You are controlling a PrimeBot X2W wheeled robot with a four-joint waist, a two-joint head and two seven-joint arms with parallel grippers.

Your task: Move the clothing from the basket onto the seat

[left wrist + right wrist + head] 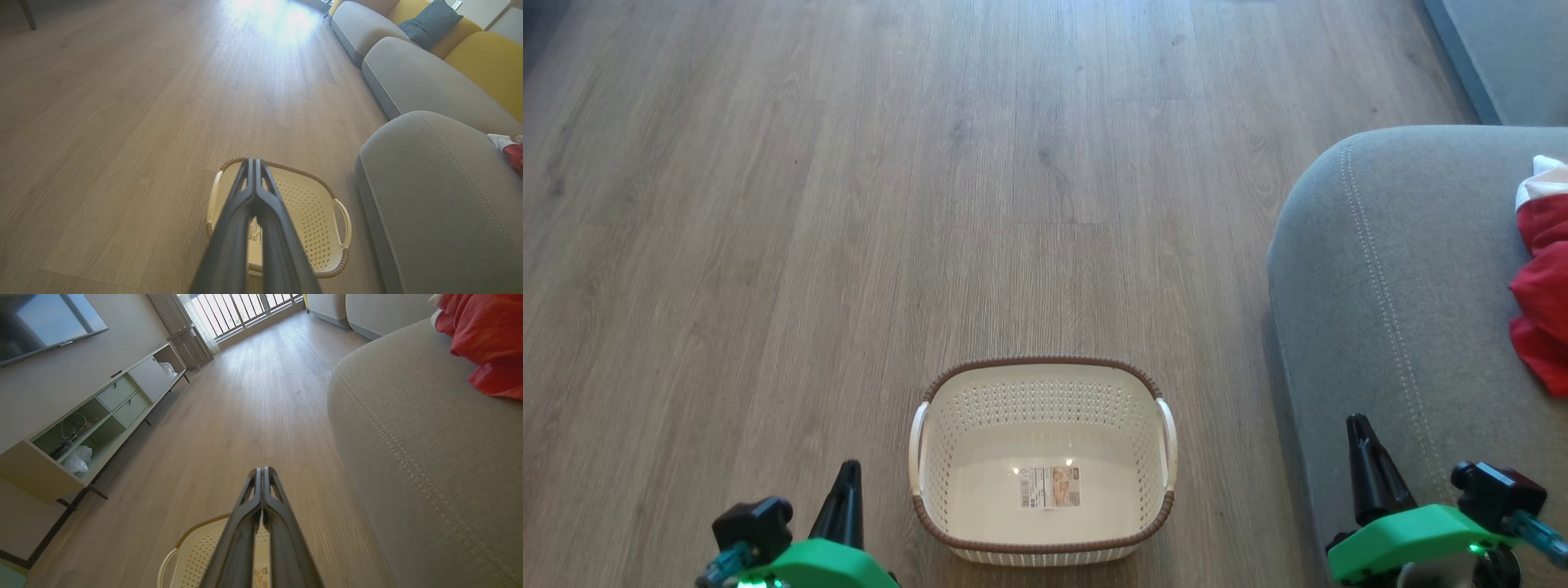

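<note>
Left gripper (254, 163): jaws are sitting pressed together, gripping nothing, hanging above the floor (849, 204) just left of the basket (1045, 361). Right gripper (261, 471): jaws are likewise meeting tip to tip, gripping nothing, hanging by the near corner of the grey sofa seat (1388, 269), right of the basket. Basket is standing upright on the wood planks, near the seat but apart from it, with a paper label (1049, 487) lying flat on its bottom. Red clothing (1542, 286) with white trim is lying bunched on the seat toward its right side, well apart from the basket and both grippers. Further out, more grey sofa sections (408, 77) are running along with yellow backrests (490, 61) and a dark teal cushion (433, 20). A low TV cabinet (102, 412) is standing against the opposite wall.
</note>
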